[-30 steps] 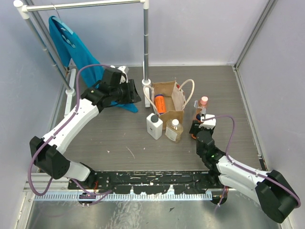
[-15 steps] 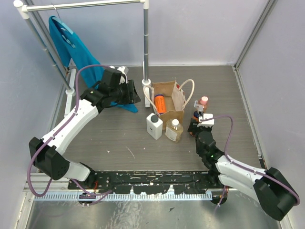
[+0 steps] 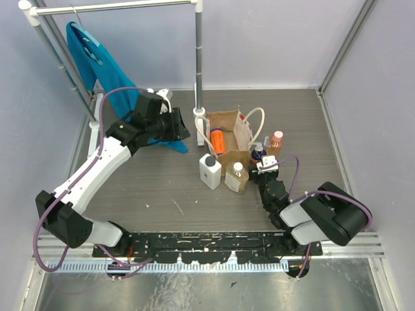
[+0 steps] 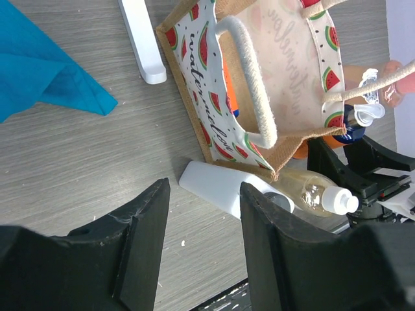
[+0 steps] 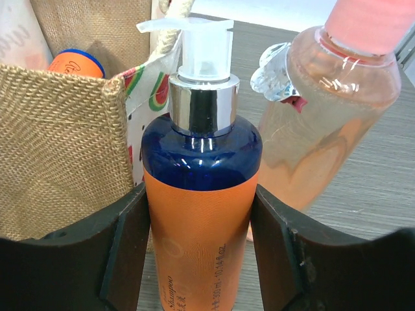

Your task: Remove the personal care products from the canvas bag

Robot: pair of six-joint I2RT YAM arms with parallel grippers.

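The canvas bag (image 3: 231,131) stands open mid-table, and an orange bottle (image 3: 218,140) lies inside it. In front of the bag stand a white bottle with a dark cap (image 3: 209,171) and a clear amber bottle (image 3: 237,177). My right gripper (image 5: 200,256) is shut on an orange pump bottle with a blue shoulder (image 5: 200,194), upright just right of the bag (image 5: 65,142). A pinkish bottle (image 5: 324,129) stands right behind it. My left gripper (image 4: 202,249) hangs open and empty above the table, left of the bag (image 4: 259,84).
A teal cloth garment (image 3: 97,61) hangs from a white clothes rack (image 3: 198,58) behind the bag, its hem reaching the table (image 4: 45,71). The rack's white foot (image 4: 142,39) lies beside the bag. Grey walls enclose the table at back and sides.
My right gripper has carried the pump bottle a little left, closer to the bag, and the arm has folded back. The left arm has hardly moved.
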